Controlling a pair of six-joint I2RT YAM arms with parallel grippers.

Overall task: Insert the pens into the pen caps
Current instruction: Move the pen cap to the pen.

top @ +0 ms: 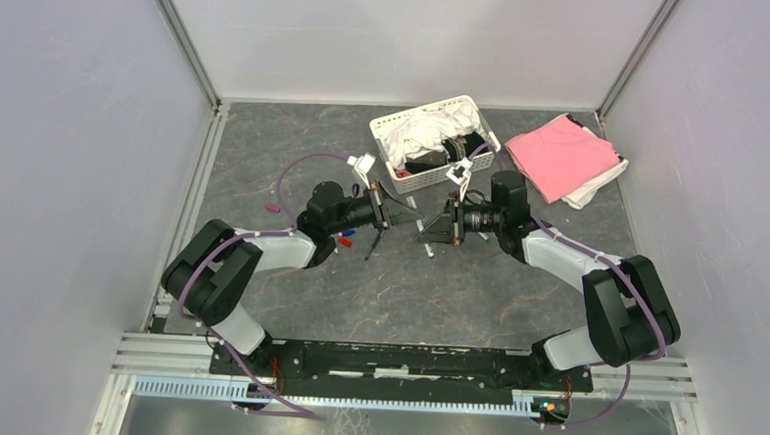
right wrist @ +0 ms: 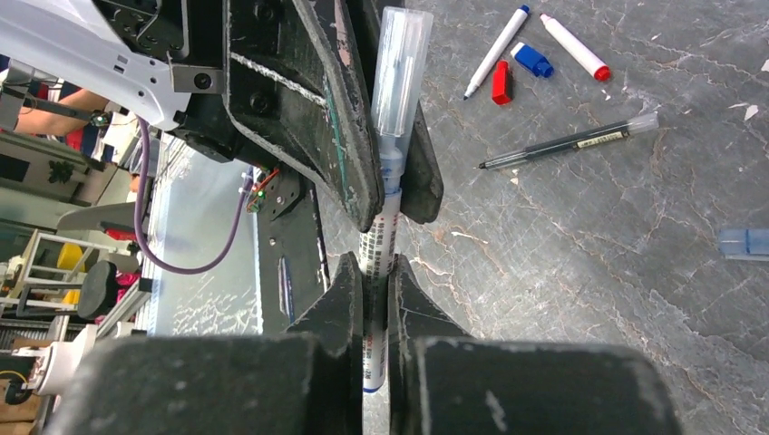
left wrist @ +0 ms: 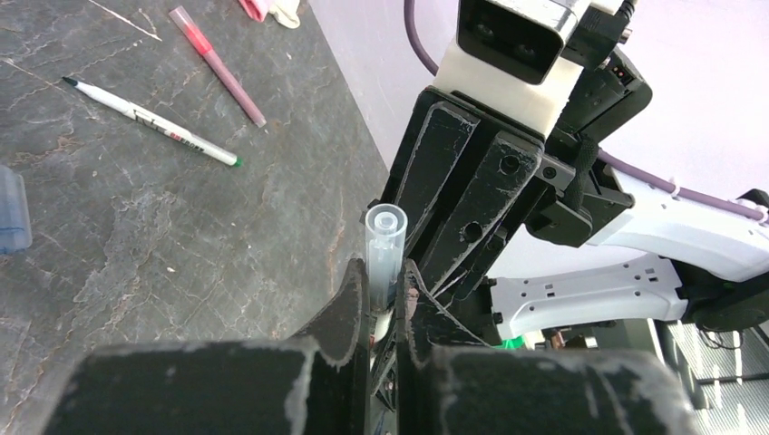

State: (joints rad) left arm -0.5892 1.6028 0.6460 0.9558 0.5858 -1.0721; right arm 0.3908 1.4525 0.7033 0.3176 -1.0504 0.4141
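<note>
A dark grey marbled surface (top: 265, 173) between white walls carries everything. The right jaws are clenched on the printed barrel of a white marker pen (right wrist: 378, 240), which stands straight out ahead of them. Its tip sits inside a clear plastic tube cap (right wrist: 402, 63), and the left jaws, facing the right ones, are clamped on that cap (left wrist: 384, 240).

To the right of the right jaws lies a pale blue translucent cap (right wrist: 745, 243). Farther out are a slim dark pen (right wrist: 567, 145), a short red cap (right wrist: 501, 82), a short blue cap (right wrist: 532, 61), a blue-ended white pen (right wrist: 497, 50) and a red-ended white pen (right wrist: 574, 45). Ahead and left of the left jaws lie a green-ended white pen (left wrist: 150, 122) and, farther out, a pinkish pen (left wrist: 218, 68).
</note>
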